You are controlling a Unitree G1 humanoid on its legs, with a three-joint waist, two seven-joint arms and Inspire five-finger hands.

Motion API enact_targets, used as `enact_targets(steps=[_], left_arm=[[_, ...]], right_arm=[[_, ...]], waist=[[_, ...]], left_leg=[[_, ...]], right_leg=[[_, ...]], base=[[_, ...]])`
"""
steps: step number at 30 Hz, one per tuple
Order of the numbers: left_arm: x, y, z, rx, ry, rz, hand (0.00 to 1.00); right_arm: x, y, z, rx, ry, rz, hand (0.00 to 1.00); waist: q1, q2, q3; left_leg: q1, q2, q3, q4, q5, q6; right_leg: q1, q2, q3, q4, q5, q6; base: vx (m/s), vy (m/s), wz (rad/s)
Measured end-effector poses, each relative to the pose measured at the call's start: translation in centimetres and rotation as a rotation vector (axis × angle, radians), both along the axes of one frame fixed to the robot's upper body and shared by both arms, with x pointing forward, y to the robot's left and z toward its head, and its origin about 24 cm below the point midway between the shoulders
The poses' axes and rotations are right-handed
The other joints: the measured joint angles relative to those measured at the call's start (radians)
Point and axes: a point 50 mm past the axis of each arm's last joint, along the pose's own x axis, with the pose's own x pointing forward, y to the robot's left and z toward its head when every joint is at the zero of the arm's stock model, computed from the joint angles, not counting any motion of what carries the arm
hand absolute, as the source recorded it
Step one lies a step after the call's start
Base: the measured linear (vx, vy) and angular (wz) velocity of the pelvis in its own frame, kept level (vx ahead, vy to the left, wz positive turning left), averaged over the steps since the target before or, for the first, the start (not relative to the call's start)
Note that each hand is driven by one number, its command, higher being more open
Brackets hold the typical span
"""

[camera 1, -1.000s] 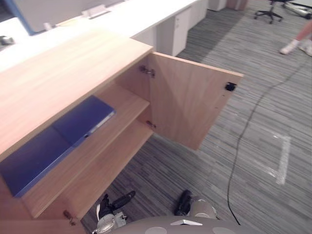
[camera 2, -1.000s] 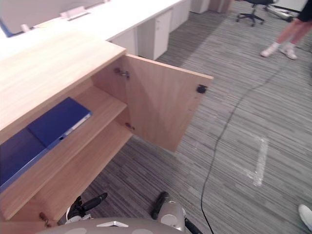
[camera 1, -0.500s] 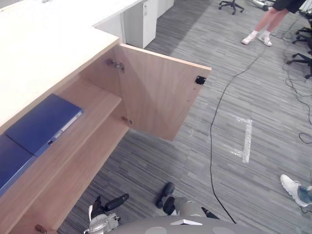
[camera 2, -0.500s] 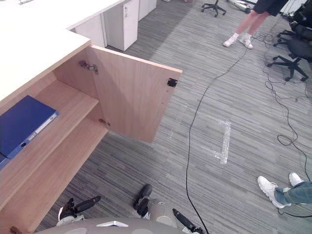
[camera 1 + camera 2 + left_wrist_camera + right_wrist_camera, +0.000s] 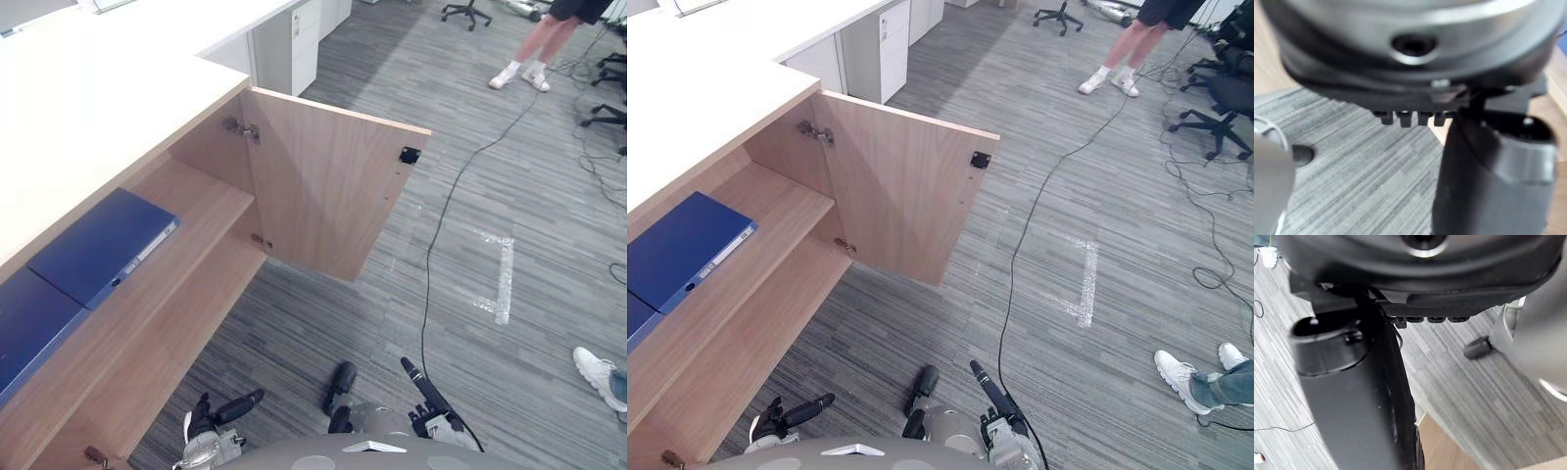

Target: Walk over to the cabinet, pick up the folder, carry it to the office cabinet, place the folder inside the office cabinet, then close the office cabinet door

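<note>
Blue flat folder [image 5: 103, 247] shelved in the wooden cabinet [image 5: 211, 191]; left hand [image 5: 220, 411] and right hand [image 5: 431, 416] empty, fingers straight. Next: swing its open wooden door [image 5: 328, 186] shut.

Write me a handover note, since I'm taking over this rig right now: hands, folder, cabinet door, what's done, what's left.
Left hand: open, empty, low near the office cabinet.
Right hand: open, empty, low over the carpet.
Folder: a blue folder lies flat on the upper shelf. A second blue folder lies beside it, and I cannot tell which one was carried.
Door: wide open, neither hand touching it.
Done: placing looks finished.
Left: close the door.
Note: a person stands further down the aisle.
</note>
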Motion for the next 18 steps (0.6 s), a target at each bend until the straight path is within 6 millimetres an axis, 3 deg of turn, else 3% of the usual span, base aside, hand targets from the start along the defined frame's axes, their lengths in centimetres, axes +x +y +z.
enact_targets(steps=[3, 4, 8, 11, 18], left_arm=[[0.2, -0.3, 0.0, -0.02, -0.015, 0.016, 1.0], [0.3, -0.6, 0.1, -0.025, -0.028, 0.017, 1.0], [0.6, -1.3, 0.1, -0.036, -0.044, 0.004, 1.0], [0.8, -1.2, 0.2, -0.031, -0.057, 0.009, 1.0], [0.5, -1.0, 0.2, -0.03, -0.052, 0.032, 1.0]], right_arm=[[2.4, 0.0, 0.9, 0.029, -0.099, -0.036, 1.0], [3.7, -0.1, 1.4, 0.043, -0.153, -0.057, 1.0], [8.2, 0.0, 3.7, 0.104, -0.331, -0.148, 1.0], [10.1, 0.2, 4.8, 0.128, -0.4, -0.172, 1.0], [12.7, -1.4, 6.9, 0.083, -0.482, -0.245, 1.0]], waist=[[0.014, 0.008, 0.007], [0.02, 0.016, 0.008], [0.038, 0.049, -0.004], [0.048, 0.036, 0.0], [0.047, 0.041, 0.001]], left_leg=[[-0.026, 0.006, -0.012, 0.088, 0.011, -0.01], [-0.042, 0.013, -0.028, 0.115, -0.005, 0.001], [-0.085, 0.033, -0.055, 0.057, 0.01, -0.01], [-0.085, 0.032, -0.076, 0.051, 0.013, -0.01], [-0.092, 0.021, -0.097, 0.114, 0.036, -0.036]], right_leg=[[0.008, -0.01, 0.022, -0.002, -0.012, -0.023], [0.015, -0.021, 0.034, -0.002, -0.015, -0.026], [0.031, -0.022, 0.032, -0.001, -0.012, -0.002], [0.04, -0.029, 0.016, -0.002, -0.009, 0.006], [0.071, -0.053, 0.01, -0.002, -0.03, 0.013]], base=[[0.07, 0.121, -0.1], [0.05, 0.124, -0.08], [-0.02, 0.121, -0.06], [0.0, 0.194, 0.21], [0.04, 0.167, 0.09]])
